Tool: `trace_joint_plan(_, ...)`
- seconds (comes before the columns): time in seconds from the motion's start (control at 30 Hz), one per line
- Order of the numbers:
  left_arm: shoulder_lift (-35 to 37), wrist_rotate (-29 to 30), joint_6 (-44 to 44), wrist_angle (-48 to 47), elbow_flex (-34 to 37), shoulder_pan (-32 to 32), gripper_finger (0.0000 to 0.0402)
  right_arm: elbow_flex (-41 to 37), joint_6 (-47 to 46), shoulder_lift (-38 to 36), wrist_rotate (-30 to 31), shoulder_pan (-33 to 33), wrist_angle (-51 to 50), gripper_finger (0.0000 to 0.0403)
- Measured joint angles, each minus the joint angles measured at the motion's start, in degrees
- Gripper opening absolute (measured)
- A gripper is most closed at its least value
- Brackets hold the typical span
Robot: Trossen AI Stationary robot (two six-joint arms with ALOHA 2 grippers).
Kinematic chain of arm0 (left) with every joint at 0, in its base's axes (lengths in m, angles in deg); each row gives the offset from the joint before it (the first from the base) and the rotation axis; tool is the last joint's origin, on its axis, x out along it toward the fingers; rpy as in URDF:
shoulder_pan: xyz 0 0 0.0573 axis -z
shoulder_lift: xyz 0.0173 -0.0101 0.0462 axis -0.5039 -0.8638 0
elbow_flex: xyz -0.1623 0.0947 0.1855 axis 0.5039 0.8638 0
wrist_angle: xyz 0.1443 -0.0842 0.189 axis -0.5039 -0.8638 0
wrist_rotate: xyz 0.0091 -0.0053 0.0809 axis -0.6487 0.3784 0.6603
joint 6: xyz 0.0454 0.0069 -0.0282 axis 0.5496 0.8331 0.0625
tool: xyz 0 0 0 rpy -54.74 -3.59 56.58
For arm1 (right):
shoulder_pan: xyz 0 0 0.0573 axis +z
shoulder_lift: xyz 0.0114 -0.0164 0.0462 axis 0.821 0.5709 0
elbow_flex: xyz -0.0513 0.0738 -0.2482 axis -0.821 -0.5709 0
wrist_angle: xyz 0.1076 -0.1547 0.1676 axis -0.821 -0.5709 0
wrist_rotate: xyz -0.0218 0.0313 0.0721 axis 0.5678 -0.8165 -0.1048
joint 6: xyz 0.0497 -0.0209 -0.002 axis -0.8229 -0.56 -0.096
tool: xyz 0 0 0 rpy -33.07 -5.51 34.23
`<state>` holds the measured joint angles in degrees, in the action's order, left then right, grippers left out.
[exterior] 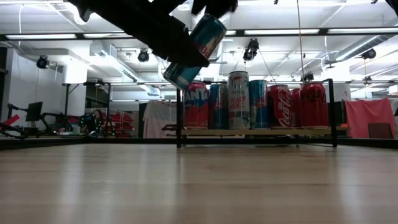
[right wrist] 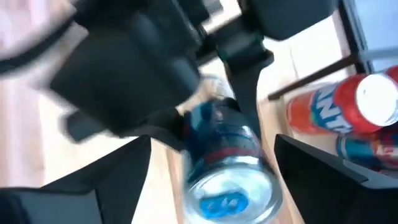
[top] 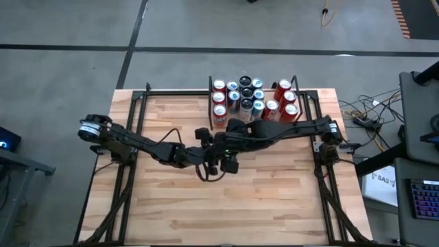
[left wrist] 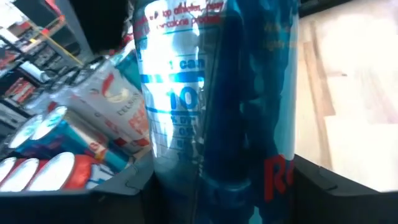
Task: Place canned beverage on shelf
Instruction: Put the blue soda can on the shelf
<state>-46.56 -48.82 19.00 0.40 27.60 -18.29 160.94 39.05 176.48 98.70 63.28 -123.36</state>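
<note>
- Nearest the lens, in the left wrist view, a blue canned beverage (left wrist: 217, 112) fills the frame between the left claw (left wrist: 214, 199) fingers, whose dark tips show on either side at its base; this claw looks closed around the can, though how firmly I cannot tell.
- In the low view the can (exterior: 198, 48) hangs tilted, clear above the surface (exterior: 199, 186), carried by the dark arm coming in from above.
- From overhead, the left claw (top: 218, 159) sits mid-surface, with the shelf (top: 255, 118) just beyond it, away from the front edge.
- The right claw (right wrist: 211, 186) faces the can's top end from close by; its fingers stand apart on either side of the can (right wrist: 227, 168) without visibly pressing on it, so it looks open.
- The shelf already carries a crowd of upright cans, red and blue (exterior: 258, 102), standing beyond both claws.
- Judged progress: the can is lifted and near the shelf but not placed; what remains is righting it, finding a free spot among the standing cans, setting it down and letting go.
</note>
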Motion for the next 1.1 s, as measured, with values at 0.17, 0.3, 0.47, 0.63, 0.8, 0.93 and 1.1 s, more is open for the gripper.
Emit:
trace_joint_plan(0.17,2.55,0.62,0.96,1.15,0.79,0.97,0.0203,3.08,0.99,-3.33,5.42,3.06,0.47,0.0338)
trace_joint_plan(0.3,6.67,0.6,1.56,5.42,3.61,2.04,0.0203,2.62,2.05,-7.39,16.73,7.95,1.07,0.0339)
trace_joint_plan(0.47,13.8,0.66,1.74,11.72,8.36,4.0,0.0203,-1.88,2.46,-12.04,24.72,13.65,6.68,0.0339)
trace_joint_plan(0.63,18.97,0.56,4.44,20.89,13.07,6.79,0.0203,-10.49,7.47,-15.42,28.17,16.62,19.63,0.0332)
trace_joint_plan(0.8,20.89,0.52,6.28,29.78,15.78,8.54,0.0203,-23.1,17.2,-17.33,28.4,15.88,43.13,0.0327)
trace_joint_plan(0.93,20.4,2.61,7.16,31.49,16.52,8.62,0.0203,-31.81,22.84,-17.0,28.35,13.72,63.07,0.0327)
trace_joint_plan(1.1,18.84,10.9,9.17,32.02,15.94,8.68,0.0203,-38.76,21.51,-14.77,28.4,10.84,81.93,0.0327)
